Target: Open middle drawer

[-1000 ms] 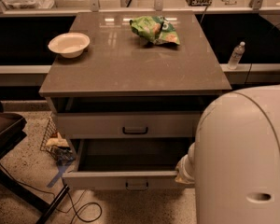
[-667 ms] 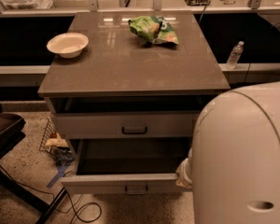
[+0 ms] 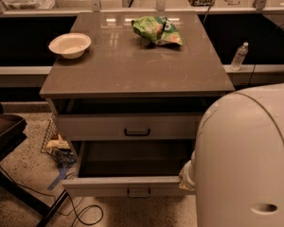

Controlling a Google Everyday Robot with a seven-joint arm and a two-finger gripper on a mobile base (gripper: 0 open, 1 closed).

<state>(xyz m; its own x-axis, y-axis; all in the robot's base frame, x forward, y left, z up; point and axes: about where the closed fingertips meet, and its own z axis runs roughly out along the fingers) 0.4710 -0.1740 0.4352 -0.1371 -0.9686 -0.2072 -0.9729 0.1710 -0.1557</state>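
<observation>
A white bowl (image 3: 69,44) is sitting at ten o'clock on the counter (image 3: 132,74), with a green chip bag (image 3: 157,30) lying at twelve. Down at six, the middle drawer (image 3: 109,186) is standing pulled out. The gripper (image 3: 186,175) is sitting at its right end, four o'clock; wide or narrow, cannot tell.
</observation>
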